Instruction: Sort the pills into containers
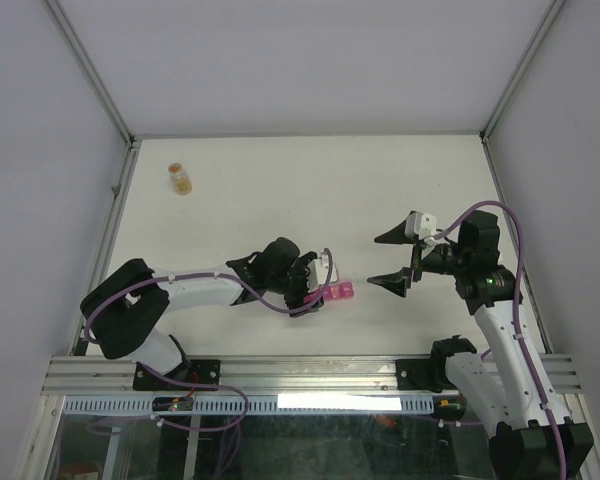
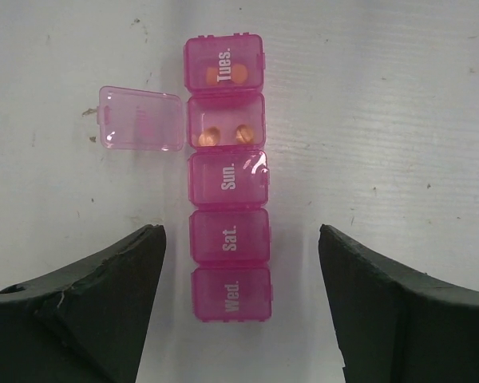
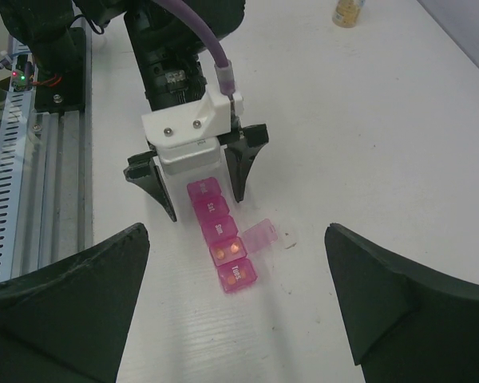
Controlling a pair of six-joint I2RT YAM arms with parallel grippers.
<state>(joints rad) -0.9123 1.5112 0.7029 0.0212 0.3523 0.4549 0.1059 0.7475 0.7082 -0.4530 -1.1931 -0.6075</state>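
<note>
Five-cell pill box (image 2: pixel 227 179), one lid (image 2: pixel 140 119) open, two pills (image 2: pixel 209 136) in the open cell; left pincer (image 2: pixel 238 239) spread wide astride it, empty; right pincer (image 1: pixel 377 261) at 3 o'clock, likewise.

Left fingers (image 2: pixel 96 307) spread wide, pointing down; right fingers (image 3: pixel 64 307) spread wide too.
</note>
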